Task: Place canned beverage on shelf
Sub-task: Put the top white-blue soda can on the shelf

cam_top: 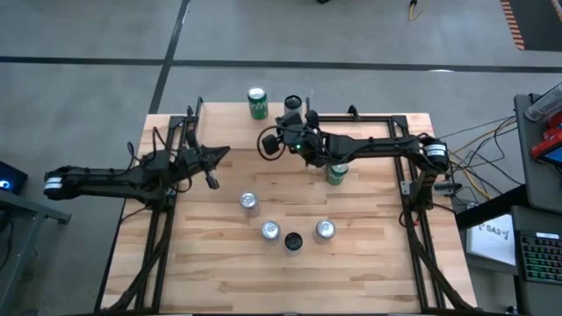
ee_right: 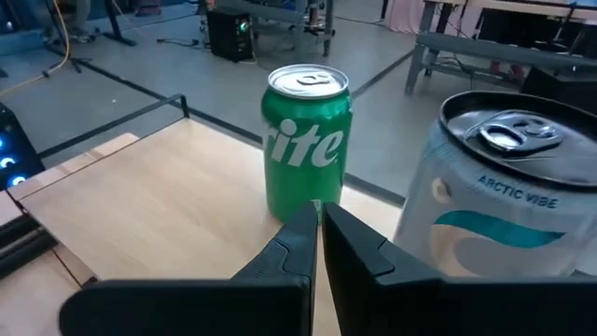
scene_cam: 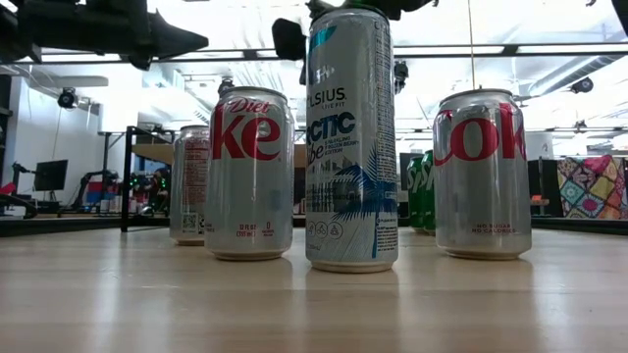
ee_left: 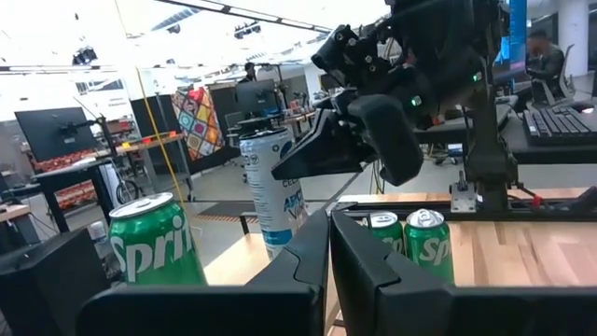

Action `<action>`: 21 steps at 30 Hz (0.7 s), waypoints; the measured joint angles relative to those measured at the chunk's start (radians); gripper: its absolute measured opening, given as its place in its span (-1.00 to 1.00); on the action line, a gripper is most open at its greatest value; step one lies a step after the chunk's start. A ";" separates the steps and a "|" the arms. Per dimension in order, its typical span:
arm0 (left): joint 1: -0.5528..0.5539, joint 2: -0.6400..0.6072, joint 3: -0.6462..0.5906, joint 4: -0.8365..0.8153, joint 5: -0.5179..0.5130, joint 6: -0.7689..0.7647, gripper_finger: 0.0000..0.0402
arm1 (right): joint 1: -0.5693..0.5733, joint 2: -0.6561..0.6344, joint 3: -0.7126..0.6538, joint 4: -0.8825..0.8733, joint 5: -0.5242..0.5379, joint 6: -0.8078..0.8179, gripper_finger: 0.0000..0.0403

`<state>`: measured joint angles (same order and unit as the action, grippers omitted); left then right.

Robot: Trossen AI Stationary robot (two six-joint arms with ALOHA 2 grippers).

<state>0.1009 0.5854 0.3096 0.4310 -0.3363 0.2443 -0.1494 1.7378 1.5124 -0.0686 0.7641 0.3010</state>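
A green Sprite can and a tall white Celsius can stand upright side by side on the light-wood shelf at the table's far edge. My right gripper is shut and holds nothing. It points at the Sprite can from its near side, a short way back from it. My left gripper is shut and holds nothing; it hovers over the table's left part. In the left wrist view its fingers point toward the right arm.
Several more cans stand on the tabletop: a silver can, a near cluster of Diet Coke, tall Celsius and Coke, and green cans under the right arm. Black frame rails run along both table sides.
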 joint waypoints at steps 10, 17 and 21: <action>0.000 0.000 0.000 -0.005 0.000 0.000 -1.00 | -0.009 0.000 0.000 -0.001 0.049 0.006 -0.94; 0.000 -0.001 0.000 -0.005 0.000 0.000 -1.00 | -0.013 0.000 0.000 -0.003 0.062 0.015 -0.94; 0.000 -0.004 0.000 -0.005 0.000 0.000 -1.00 | -0.013 0.000 0.000 -0.004 0.076 0.015 -0.94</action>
<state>0.1009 0.5815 0.3096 0.4259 -0.3367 0.2447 -0.1628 1.7378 1.5124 -0.0724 0.8398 0.3159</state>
